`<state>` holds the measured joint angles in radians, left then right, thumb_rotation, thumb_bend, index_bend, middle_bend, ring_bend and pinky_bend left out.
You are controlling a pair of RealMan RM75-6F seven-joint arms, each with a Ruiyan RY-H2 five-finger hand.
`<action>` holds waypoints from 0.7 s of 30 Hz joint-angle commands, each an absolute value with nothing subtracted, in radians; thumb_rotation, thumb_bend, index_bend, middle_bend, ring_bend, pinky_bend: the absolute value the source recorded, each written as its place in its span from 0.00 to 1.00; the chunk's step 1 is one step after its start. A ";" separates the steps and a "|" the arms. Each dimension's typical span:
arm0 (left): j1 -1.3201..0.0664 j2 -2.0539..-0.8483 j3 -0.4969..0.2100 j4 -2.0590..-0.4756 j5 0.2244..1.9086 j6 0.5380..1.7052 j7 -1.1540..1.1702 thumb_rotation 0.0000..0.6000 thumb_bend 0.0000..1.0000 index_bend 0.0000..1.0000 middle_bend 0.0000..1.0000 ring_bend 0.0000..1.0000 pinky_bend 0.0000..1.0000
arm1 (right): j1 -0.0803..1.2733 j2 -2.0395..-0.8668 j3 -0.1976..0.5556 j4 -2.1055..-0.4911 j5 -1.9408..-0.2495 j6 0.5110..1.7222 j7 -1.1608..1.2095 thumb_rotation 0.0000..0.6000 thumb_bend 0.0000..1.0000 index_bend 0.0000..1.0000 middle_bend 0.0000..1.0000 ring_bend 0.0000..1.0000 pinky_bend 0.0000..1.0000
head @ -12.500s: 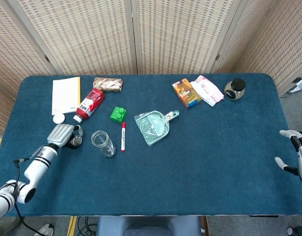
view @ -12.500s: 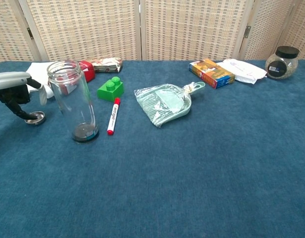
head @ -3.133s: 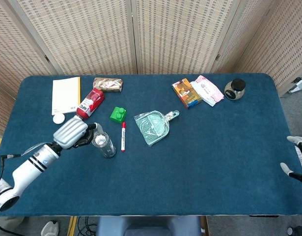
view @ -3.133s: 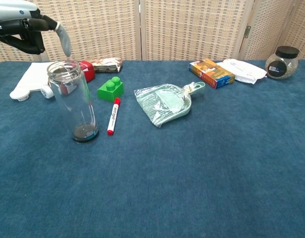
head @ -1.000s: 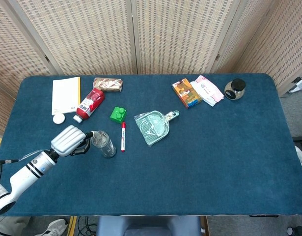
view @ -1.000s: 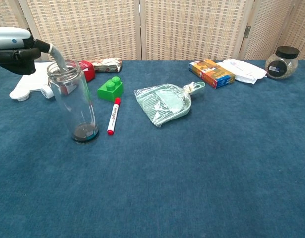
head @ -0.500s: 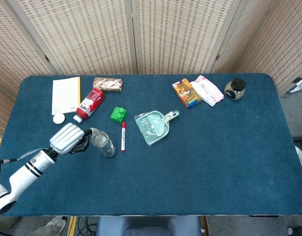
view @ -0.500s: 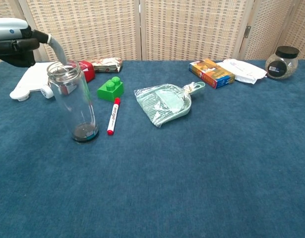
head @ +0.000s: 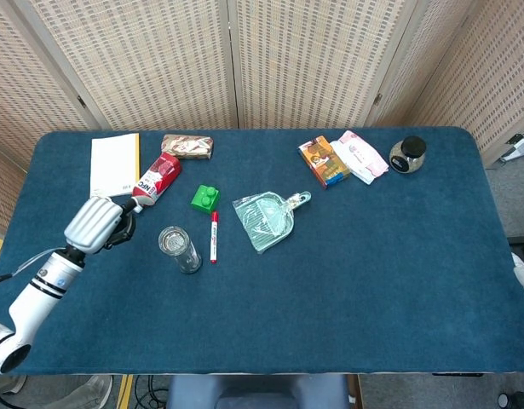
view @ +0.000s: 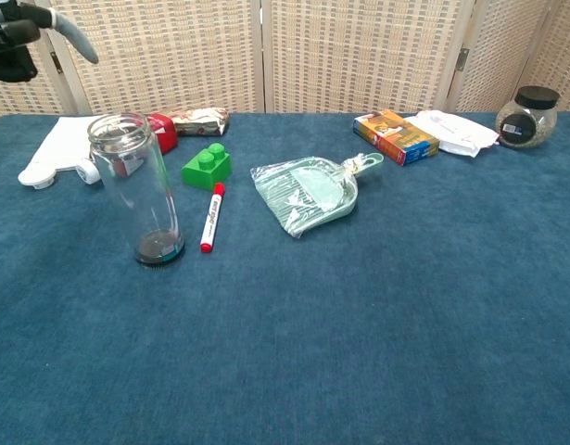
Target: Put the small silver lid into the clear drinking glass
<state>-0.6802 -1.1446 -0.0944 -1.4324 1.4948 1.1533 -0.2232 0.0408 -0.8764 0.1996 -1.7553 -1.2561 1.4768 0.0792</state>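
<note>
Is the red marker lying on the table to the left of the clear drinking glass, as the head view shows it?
No: in the head view the red marker lies on the table just right of the clear drinking glass, between it and the dustpan.

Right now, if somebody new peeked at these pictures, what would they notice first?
Probably the tall clear drinking glass standing upright near the left of the blue table, with the red marker and green block close on its right. Next, the robot's left hand raised off to the glass's left. The see-through green dustpan lies in the middle.
</note>
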 commanded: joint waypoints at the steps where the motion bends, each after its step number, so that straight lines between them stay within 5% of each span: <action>1: -0.655 -1.134 -0.117 -1.463 1.421 1.134 -0.164 0.00 0.69 0.25 0.87 0.82 1.00 | 0.043 -0.877 0.197 -1.752 -1.260 1.471 0.083 1.00 0.16 0.26 0.26 0.23 0.33; 6: -0.627 -1.121 -0.121 -1.492 1.356 1.120 -0.106 0.00 0.58 0.24 0.70 0.66 0.99 | 0.050 -0.880 0.188 -1.737 -1.274 1.452 0.088 1.00 0.16 0.26 0.26 0.23 0.33; 13: -0.583 -1.117 -0.121 -1.513 1.300 1.134 -0.048 0.00 0.48 0.24 0.53 0.52 0.75 | 0.064 -0.888 0.170 -1.716 -1.314 1.426 0.104 1.00 0.16 0.26 0.26 0.23 0.33; 21: -0.515 -1.109 -0.100 -1.579 1.240 1.171 0.055 0.00 0.41 0.23 0.43 0.41 0.61 | 0.078 -0.911 0.142 -1.678 -1.391 1.413 0.154 1.00 0.16 0.26 0.26 0.23 0.33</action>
